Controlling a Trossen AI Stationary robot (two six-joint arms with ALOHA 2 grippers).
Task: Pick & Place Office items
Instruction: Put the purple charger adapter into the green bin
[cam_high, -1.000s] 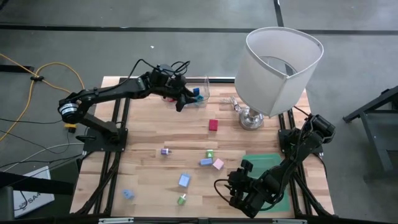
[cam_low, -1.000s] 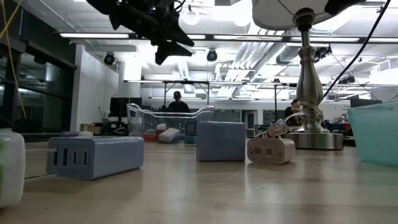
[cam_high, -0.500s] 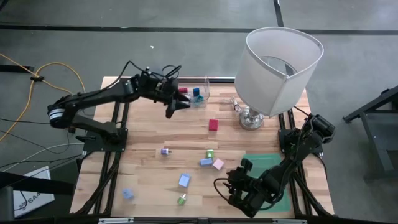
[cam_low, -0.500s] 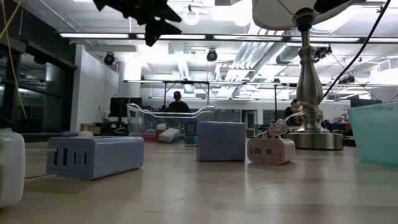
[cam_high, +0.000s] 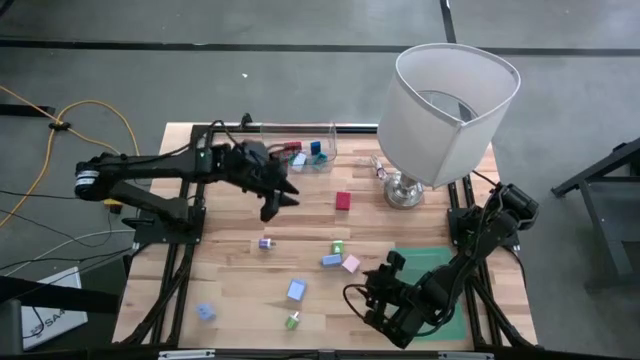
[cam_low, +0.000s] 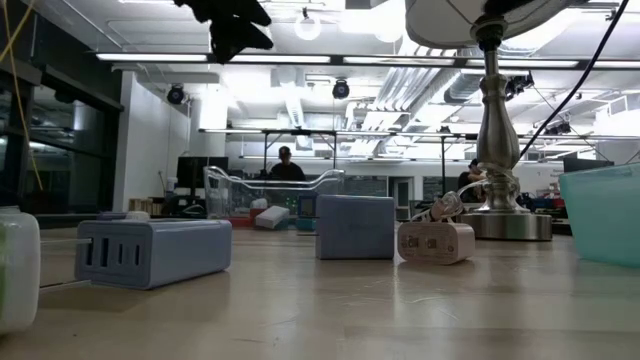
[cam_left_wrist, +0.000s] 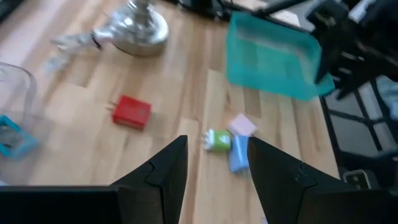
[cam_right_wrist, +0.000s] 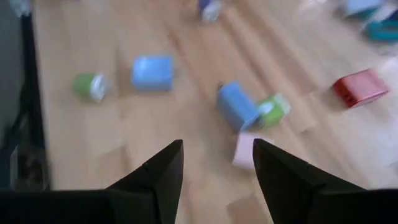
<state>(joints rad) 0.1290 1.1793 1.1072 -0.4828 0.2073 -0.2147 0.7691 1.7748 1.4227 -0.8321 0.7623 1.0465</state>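
Small coloured office items lie scattered on the wooden table: a red block (cam_high: 343, 200), a purple piece (cam_high: 265, 243), a cluster of green (cam_high: 338, 247), blue (cam_high: 330, 260) and pink (cam_high: 351, 264), a light blue block (cam_high: 296, 290), a green piece (cam_high: 293, 321) and a blue piece (cam_high: 205, 311). A clear container (cam_high: 305, 155) at the far edge holds red and blue pieces. My left gripper (cam_high: 280, 200) hangs open above the table between the container and the purple piece, with nothing between its fingers (cam_left_wrist: 168, 171). My right gripper (cam_high: 364, 300) stands open near the front edge, with nothing in it (cam_right_wrist: 217, 162).
A tall lamp with a white shade (cam_high: 450, 100) and a metal base (cam_high: 405, 190) stands at the far right. A teal tray (cam_high: 430, 265) lies under the right arm. The near left part of the table holds the blue piece.
My left gripper has swung away from the clear container, toward the table's near edge and a little leftward, rising slightly while staying open. The pieces on the table have stayed where they were.
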